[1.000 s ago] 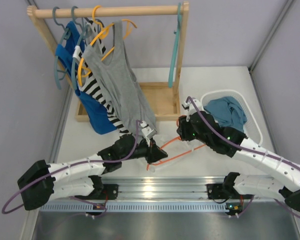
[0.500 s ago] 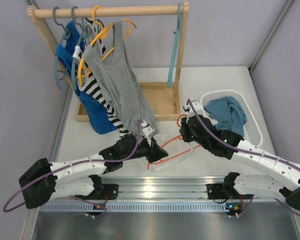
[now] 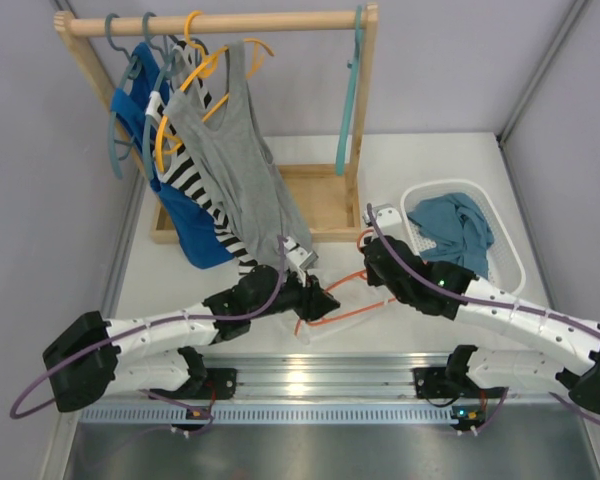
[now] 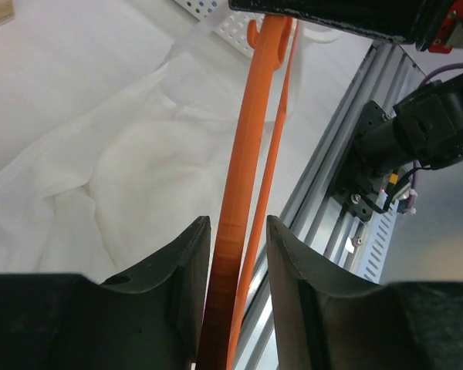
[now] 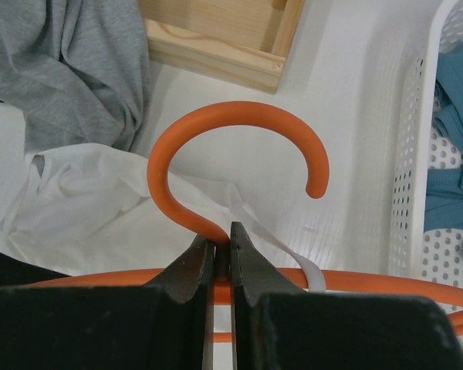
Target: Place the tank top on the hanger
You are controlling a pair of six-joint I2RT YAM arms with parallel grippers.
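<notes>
The orange hanger (image 3: 342,312) lies low over the table between my two grippers. My right gripper (image 3: 371,262) is shut on the neck just below the hook (image 5: 239,116); its jaws (image 5: 222,231) pinch the orange stem. My left gripper (image 3: 325,300) is open, with its jaws (image 4: 238,223) on either side of the hanger's two bars (image 4: 251,139); the thick bar rests against the left finger. The white tank top (image 4: 139,177) lies crumpled on the table under the hanger. It also shows in the right wrist view (image 5: 92,200), with one narrow strap (image 5: 289,254) draped over the hanger's bar.
A wooden rack (image 3: 215,22) at the back left holds a grey tank top (image 3: 235,170), blue and striped garments and teal and yellow hangers. A white basket (image 3: 510,250) holding a teal garment (image 3: 455,220) stands at the right. A metal rail (image 3: 300,380) runs along the near edge.
My left gripper has opened its jaws a little around the hanger. My right arm has lowered and shifted its elbow, and its gripper has closed on the hook's neck.
</notes>
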